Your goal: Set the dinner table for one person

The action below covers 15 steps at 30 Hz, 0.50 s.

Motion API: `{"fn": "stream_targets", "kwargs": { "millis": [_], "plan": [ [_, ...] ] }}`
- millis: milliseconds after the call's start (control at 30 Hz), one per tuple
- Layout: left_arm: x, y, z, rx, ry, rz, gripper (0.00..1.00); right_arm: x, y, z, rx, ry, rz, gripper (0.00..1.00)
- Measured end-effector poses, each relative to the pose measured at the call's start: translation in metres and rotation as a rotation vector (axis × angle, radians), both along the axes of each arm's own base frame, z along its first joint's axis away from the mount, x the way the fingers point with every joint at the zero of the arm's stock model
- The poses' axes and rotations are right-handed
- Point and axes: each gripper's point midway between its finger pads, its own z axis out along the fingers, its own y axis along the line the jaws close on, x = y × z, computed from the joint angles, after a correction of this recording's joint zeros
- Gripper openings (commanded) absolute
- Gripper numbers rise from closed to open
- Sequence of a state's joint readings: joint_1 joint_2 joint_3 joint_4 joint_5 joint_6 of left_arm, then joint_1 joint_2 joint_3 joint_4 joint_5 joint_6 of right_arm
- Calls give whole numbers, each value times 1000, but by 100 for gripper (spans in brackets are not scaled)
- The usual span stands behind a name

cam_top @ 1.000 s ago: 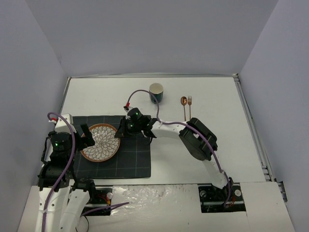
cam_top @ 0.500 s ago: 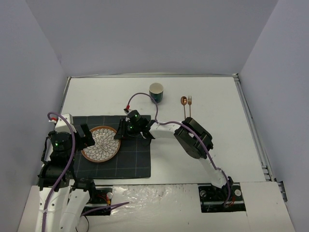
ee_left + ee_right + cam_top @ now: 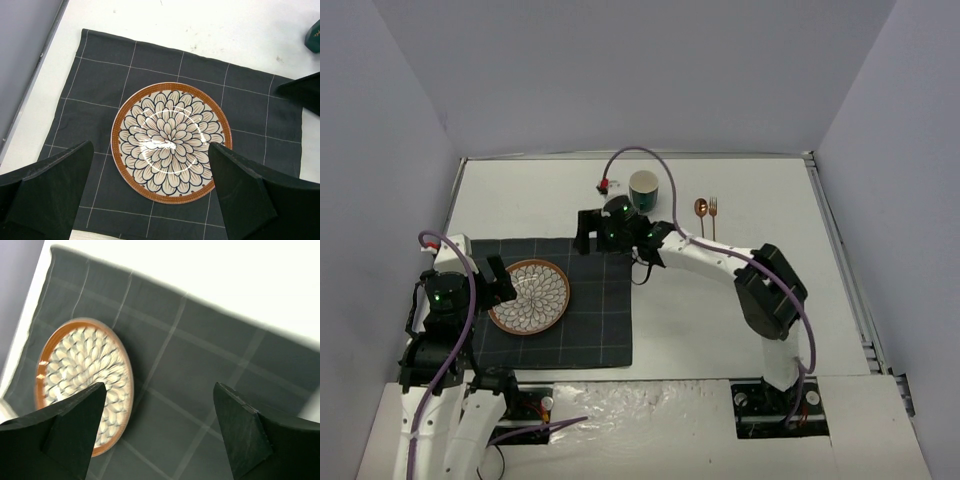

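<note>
A flower-patterned plate (image 3: 528, 296) with a brown rim lies flat on the dark grid-lined placemat (image 3: 590, 320) on the white dinner table (image 3: 720, 310). My left gripper (image 3: 497, 283) hovers at the plate's left edge. In the left wrist view this gripper (image 3: 150, 146) is open, with the plate (image 3: 171, 142) between and beyond its fingers. My right gripper (image 3: 586, 232) hangs over the mat's far edge, apart from the plate. It is open (image 3: 159, 386) with only the mat (image 3: 200, 390) between its fingers and the plate (image 3: 82, 380) off to its left.
A dark green cup (image 3: 643, 190) stands at the back of the table. A copper spoon (image 3: 700, 213) and fork (image 3: 713, 211) lie side by side to the right of it. Metal rails edge the table on the right (image 3: 845, 260).
My right gripper has opened, let go of the plate's right rim and pulled back toward the far edge of the mat. The plate stays on the mat. The left arm has not moved.
</note>
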<state>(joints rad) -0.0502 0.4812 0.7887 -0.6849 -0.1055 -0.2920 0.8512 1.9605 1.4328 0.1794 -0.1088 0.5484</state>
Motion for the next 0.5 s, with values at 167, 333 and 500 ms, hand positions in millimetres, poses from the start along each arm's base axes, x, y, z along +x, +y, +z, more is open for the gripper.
{"fn": "stream_targets", "kwargs": {
  "millis": [167, 333, 500],
  "plan": [
    [0, 0, 0, 0, -1, 0, 97, 39, -61, 48, -110, -203, -130, 85],
    [0, 0, 0, 0, -1, 0, 97, 75, -117, 48, -219, -242, -250, 83],
    [0, 0, 0, 0, -1, 0, 97, 100, -156, 26, -315, -221, -326, 80]
  ]
}}
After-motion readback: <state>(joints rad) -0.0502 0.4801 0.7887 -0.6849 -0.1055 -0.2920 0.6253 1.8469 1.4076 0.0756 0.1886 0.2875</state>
